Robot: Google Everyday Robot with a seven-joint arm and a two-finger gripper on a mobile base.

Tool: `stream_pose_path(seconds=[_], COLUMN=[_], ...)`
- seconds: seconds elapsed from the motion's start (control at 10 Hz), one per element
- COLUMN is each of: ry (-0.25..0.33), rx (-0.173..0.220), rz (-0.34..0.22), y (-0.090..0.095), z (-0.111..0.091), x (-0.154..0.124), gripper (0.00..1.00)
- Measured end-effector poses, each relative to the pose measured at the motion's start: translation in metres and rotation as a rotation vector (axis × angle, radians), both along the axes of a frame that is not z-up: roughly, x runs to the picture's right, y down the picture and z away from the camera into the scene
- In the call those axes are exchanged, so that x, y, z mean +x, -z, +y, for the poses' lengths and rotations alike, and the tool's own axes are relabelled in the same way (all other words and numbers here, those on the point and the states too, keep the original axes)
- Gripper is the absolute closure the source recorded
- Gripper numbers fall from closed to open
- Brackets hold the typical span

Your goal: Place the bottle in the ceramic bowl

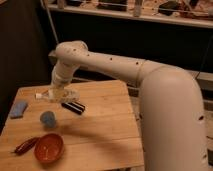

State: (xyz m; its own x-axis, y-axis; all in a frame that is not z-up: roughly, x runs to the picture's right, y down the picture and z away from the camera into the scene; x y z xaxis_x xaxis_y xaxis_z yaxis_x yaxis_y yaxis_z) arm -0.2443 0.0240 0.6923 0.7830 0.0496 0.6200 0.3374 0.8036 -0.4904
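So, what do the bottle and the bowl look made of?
The bottle, held in the gripper over the table: probably plastic, whitish and partly see-through, with a white cap. The ceramic bowl: looks like glazed ceramic, smooth reddish-orange surface.

Dim warm light; dark background; arm (115, 67) shadow soft across table (107, 107).

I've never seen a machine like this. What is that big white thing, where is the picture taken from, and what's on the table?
The big white shape is a robot's arm, reaching in from the right. Where the camera is mounted is unknown. At the arm's end, above the wooden table's left, the gripper is shut on a small clear bottle held sideways. On the table: a black box, a light-blue cup, a reddish-orange bowl, a red object beside it, a blue pad.
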Motion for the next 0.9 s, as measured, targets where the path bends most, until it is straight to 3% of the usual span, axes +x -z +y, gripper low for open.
stream_pose_path(seconds=[0.3,0.5,0.9], ry=[0.086,0.127,0.199], rx=[0.031,0.043,0.018], rz=[0.005,-0.016,-0.096], y=[0.012,0.031,0.078], z=[0.040,0.062,0.106], x=[0.000,-0.015,-0.049], gripper=[1.00,1.00,1.00])
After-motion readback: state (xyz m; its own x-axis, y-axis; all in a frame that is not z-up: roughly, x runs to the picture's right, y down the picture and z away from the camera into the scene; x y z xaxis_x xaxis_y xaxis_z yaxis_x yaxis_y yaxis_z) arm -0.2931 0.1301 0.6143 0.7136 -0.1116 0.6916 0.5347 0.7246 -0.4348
